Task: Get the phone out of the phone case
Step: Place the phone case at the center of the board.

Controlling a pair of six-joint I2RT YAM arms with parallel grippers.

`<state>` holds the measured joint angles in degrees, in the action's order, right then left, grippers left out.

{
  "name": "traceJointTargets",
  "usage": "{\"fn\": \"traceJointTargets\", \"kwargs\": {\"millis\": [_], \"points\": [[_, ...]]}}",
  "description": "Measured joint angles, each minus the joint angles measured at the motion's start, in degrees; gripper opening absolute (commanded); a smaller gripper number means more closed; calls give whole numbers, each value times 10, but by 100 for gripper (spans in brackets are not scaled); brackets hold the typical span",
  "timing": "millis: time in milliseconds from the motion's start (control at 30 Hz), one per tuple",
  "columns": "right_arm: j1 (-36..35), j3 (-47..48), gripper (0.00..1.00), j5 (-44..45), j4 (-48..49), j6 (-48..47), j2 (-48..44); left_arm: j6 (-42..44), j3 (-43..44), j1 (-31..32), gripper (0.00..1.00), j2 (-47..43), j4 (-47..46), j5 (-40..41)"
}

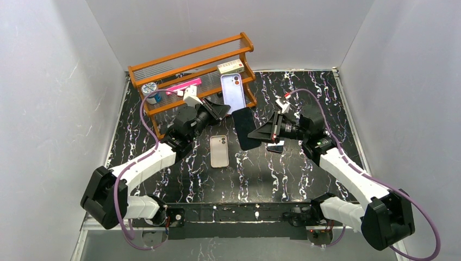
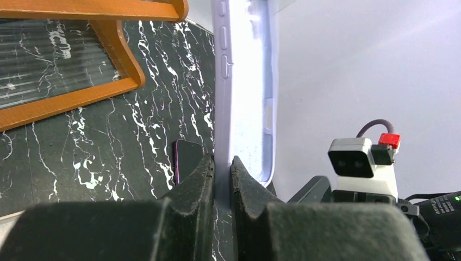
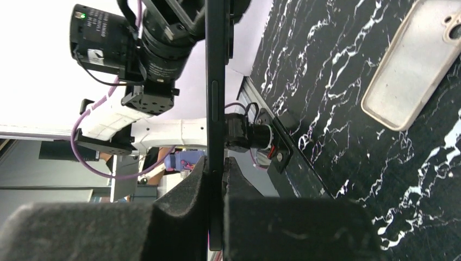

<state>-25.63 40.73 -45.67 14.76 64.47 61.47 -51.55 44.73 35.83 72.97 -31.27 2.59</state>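
My left gripper [image 1: 225, 110] is shut on the lower edge of a lavender phone case [image 1: 232, 89] and holds it upright in front of the rack. In the left wrist view the case [image 2: 244, 81] stands edge-on between the fingertips [image 2: 204, 168], and its hollow side shows empty. My right gripper [image 1: 254, 133] is shut on a dark phone [image 1: 244, 128], held on edge above the table just right of the case and apart from it. In the right wrist view the phone [image 3: 217, 81] runs straight up from my gripper [image 3: 216, 163].
An orange wooden rack [image 1: 190, 60] with small items stands at the back left. A beige phone case [image 1: 219, 151] lies flat mid-table, also in the right wrist view [image 3: 413, 65]. A small dark phone-like object [image 1: 276, 147] lies under the right gripper. Grey walls enclose the marbled table [image 1: 304, 174].
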Motion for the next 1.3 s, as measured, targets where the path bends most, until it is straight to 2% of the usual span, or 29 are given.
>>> {"fn": "traceJointTargets", "kwargs": {"millis": [233,467,667,900,1167,1300], "points": [[12,-1,1,14,-73,-60,-4,1,0,0,0,8,25,3],[97,0,1,79,-152,-146,-7,-26,-65,22,0,8,77,-3],[114,-1,1,115,-153,-180,0,-64,-82,93,0,26,138,30],[114,-9,1,137,-146,-195,20,-121,-82,157,0,94,175,81],[114,-22,1,143,-142,-207,49,-182,-88,177,0,113,215,121],[114,-22,1,145,-138,-210,74,-204,-95,178,9,104,237,141]]}}
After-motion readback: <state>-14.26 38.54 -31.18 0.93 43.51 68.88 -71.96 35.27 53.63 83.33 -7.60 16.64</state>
